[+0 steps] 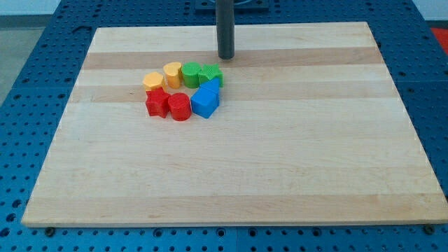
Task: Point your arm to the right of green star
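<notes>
The green star (211, 75) sits at the right end of the top row of a tight cluster of blocks on the wooden board (280, 154). My tip (225, 57) rests on the board just above and slightly to the right of the green star, a small gap apart. To the star's left stand a green round block (190, 73), a yellow block (172, 71) and an orange-yellow hexagon (153, 81). Below are a red star (157, 102), a red round block (179, 106) and two blue blocks (206, 99) touching the green star's lower side.
The board lies on a blue perforated table (35, 42) that shows on all sides. The dark rod comes down from the view's top edge.
</notes>
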`<action>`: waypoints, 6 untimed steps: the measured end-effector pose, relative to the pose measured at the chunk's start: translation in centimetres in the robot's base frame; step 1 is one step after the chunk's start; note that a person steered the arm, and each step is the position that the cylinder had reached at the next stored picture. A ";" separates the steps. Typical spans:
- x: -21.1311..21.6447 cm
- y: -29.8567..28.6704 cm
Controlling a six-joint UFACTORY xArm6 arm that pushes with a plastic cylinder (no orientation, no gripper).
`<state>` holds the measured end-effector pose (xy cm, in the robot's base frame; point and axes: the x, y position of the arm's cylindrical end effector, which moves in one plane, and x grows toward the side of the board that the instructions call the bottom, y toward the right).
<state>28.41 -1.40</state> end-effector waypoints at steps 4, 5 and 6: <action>0.1 11.3; 3.0 15.1; 5.0 15.8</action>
<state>33.37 14.37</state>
